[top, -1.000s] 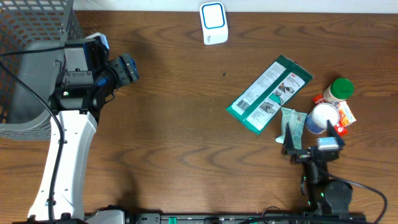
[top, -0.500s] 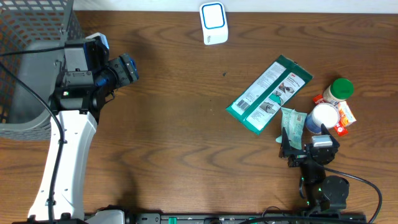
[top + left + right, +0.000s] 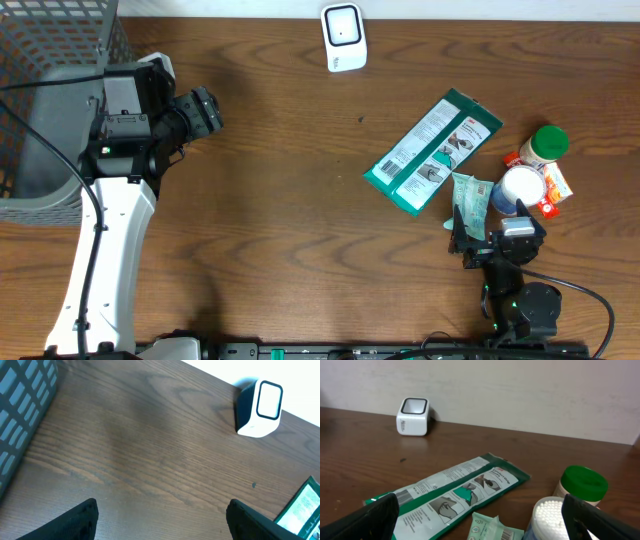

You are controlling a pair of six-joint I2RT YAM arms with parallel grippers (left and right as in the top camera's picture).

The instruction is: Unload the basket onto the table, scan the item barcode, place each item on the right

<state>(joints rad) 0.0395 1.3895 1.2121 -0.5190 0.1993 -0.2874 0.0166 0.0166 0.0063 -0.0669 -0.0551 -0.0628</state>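
The scanner (image 3: 343, 37) stands at the far edge of the tabletop (image 3: 280, 200), its window facing up. None of the goods is at it. They lie grouped toward the right edge. The long green packet (image 3: 432, 152) lies flat and slantwise, printed side up. From the left wrist only its corner shows (image 3: 306, 509), cut by the frame.

Just beside its near end a small sachet (image 3: 470, 200) is partly covered by the right hand (image 3: 497, 238). A barcode-like patch shows on the sachet (image 3: 496, 530) from the right wrist, too small to read. A white tub (image 3: 520, 188) and a green-lidded jar (image 3: 546, 145) sit close together. A red-and-orange pack (image 3: 556, 188) is mostly buried under them, and what it is cannot be made out.

The right hand stands wide and empty near the near edge, only the blurred finger ends (image 3: 370, 520) showing at the bottom corners. The left hand (image 3: 205, 110) is also spread wide and empty, above bare wood by the wire basket (image 3: 60, 40) at the left far corner. Its fingertips (image 3: 82, 517) are barely in frame.
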